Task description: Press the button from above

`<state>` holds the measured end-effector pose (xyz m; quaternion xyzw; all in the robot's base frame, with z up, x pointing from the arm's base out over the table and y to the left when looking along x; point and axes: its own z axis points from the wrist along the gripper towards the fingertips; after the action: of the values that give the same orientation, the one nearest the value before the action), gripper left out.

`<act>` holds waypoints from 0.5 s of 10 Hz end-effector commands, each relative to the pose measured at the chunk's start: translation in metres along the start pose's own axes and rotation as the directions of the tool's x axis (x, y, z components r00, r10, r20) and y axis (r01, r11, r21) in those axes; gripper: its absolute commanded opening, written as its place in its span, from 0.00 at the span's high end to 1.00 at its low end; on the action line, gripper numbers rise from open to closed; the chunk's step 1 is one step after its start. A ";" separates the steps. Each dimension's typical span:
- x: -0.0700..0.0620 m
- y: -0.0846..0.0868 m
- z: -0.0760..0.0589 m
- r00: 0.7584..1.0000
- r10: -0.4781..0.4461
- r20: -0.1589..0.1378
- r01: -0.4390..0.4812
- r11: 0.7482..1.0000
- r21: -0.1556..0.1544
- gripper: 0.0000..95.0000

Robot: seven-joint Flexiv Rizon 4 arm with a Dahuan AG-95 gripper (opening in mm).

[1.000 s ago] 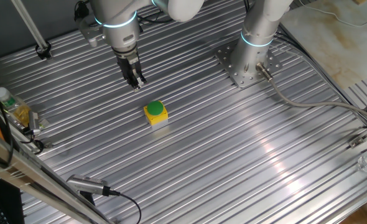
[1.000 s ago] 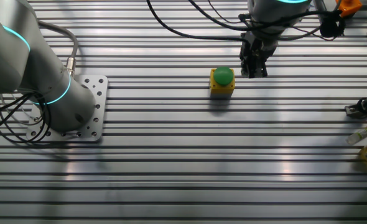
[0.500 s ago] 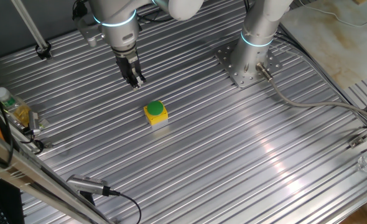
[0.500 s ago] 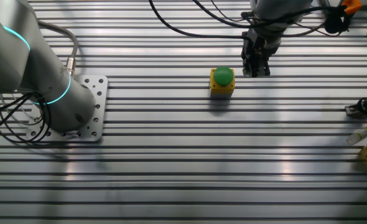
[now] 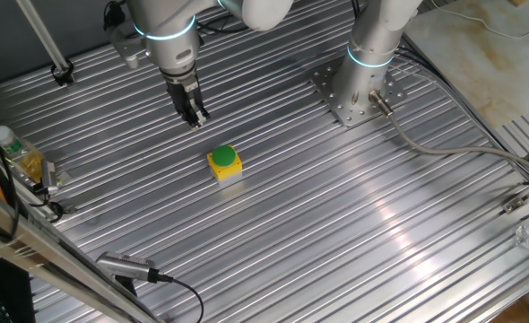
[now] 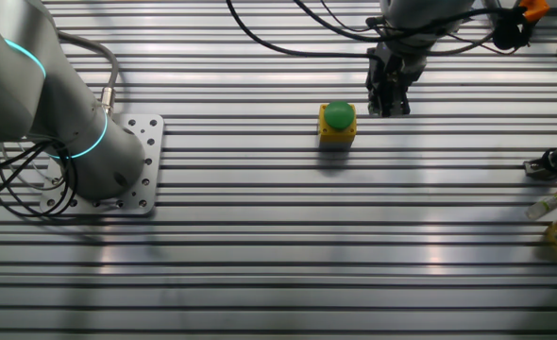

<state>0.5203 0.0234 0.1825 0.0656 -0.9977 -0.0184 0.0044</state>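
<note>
The button (image 5: pixel 222 156) is a round green cap on a yellow box with a pale base. It stands on the ribbed metal table and also shows in the other fixed view (image 6: pixel 337 115). My gripper (image 5: pixel 196 117) points down, behind and to the left of the button, clear of it and well above the table. In the other fixed view the gripper (image 6: pixel 388 109) is to the right of the button, about a gripper's width away. Its black fingers are pressed together and hold nothing.
A second arm's base (image 5: pixel 358 85) is bolted at the back right, with a cable trailing right; it also shows in the other fixed view (image 6: pixel 90 161). A bottle (image 5: pixel 18 154) and clamps sit at the left edge. A silver camera sits near the front.
The gripper has shifted slightly up and away from the table compared with a second ago, then held still. The button has not moved.
</note>
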 end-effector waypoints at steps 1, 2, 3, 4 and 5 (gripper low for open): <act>-0.001 0.000 0.000 1.000 -0.003 -0.001 0.003 1.000 0.000 1.00; -0.001 0.000 0.000 1.000 -0.004 -0.002 0.004 1.000 0.001 1.00; -0.001 0.000 0.000 1.000 -0.008 -0.003 0.008 1.000 0.001 1.00; -0.001 0.000 0.000 1.000 -0.007 -0.006 0.007 1.000 0.005 1.00; -0.001 0.000 0.000 1.000 -0.007 -0.006 0.007 1.000 0.004 1.00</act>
<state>0.5211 0.0234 0.1829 0.0695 -0.9974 -0.0158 0.0071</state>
